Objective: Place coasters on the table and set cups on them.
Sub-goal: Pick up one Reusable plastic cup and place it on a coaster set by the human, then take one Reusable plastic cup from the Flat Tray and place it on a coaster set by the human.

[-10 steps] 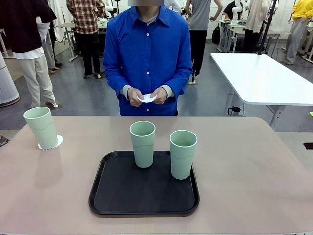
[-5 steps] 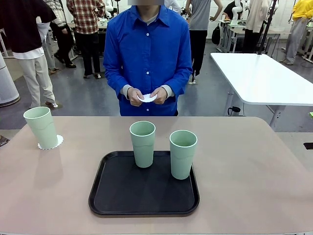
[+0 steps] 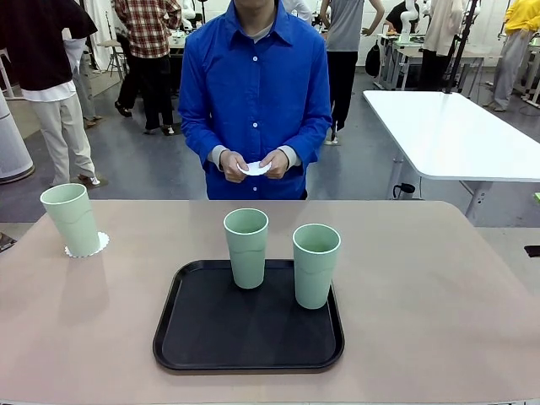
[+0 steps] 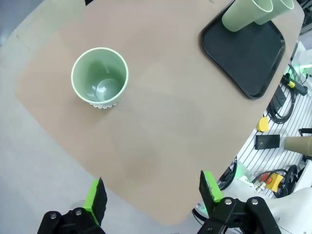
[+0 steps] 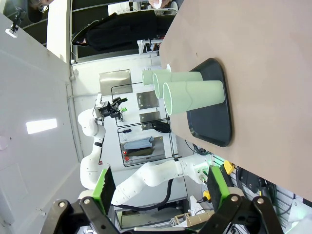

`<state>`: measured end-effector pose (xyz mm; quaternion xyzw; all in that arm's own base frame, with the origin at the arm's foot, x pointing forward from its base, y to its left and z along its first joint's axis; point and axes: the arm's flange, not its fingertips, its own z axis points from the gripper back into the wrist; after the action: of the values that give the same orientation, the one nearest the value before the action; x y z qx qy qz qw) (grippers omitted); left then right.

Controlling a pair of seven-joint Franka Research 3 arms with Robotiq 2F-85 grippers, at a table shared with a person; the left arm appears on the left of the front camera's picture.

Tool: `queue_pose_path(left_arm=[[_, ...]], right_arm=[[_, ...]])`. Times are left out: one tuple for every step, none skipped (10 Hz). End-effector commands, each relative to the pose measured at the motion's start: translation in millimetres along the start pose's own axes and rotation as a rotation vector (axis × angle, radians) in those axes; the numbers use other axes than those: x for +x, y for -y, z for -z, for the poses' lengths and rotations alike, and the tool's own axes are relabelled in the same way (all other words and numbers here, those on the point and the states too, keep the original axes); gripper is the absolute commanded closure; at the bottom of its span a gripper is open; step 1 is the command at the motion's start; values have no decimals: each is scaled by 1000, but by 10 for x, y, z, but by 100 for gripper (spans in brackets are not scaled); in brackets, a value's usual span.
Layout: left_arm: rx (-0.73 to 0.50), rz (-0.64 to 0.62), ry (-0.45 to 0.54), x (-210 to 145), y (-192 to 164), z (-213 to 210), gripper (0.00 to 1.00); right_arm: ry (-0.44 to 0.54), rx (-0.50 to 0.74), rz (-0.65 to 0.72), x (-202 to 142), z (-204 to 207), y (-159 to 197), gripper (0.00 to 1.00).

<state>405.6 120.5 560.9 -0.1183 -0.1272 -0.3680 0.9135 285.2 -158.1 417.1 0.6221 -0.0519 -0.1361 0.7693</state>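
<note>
Progress: one cup [image 3: 72, 218] sits on a coaster [image 3: 101, 244] near the table [image 3: 439, 287] left edge. Two cups [image 3: 246, 246] stand on the black tray [image 3: 194, 337]. Person's hands [image 3: 231, 165] pinch a second coaster [image 3: 254, 169] beyond the far edge. Left gripper [image 4: 152, 192] and right gripper [image 5: 158, 187] gape wide, empty. Roughly a third done.

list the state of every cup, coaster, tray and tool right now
far-left cup: upright, empty, on a coaster on the table
middle cup: upright, on the tray
right cup: upright, on the tray
second coaster: held in the person's hands
left tool: open, holding nothing
right tool: open, holding nothing
</note>
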Motion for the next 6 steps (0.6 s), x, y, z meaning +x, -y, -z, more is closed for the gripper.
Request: queue_pose_path(left_arm=[[18, 4, -5, 31, 11, -72, 0], [18, 4, -5, 31, 11, -72, 0], [18, 4, -5, 31, 11, -72, 0], [18, 4, -5, 31, 11, -72, 0], [18, 4, -5, 31, 11, -72, 0], [18, 4, -5, 31, 11, -72, 0]], right_arm=[[11, 17, -3, 20, 3, -7, 0], [11, 17, -3, 20, 3, -7, 0], [11, 17, -3, 20, 3, -7, 0], [11, 17, -3, 20, 3, -7, 0], [11, 17, -3, 20, 3, -7, 0], [11, 17, -3, 20, 3, -7, 0]])
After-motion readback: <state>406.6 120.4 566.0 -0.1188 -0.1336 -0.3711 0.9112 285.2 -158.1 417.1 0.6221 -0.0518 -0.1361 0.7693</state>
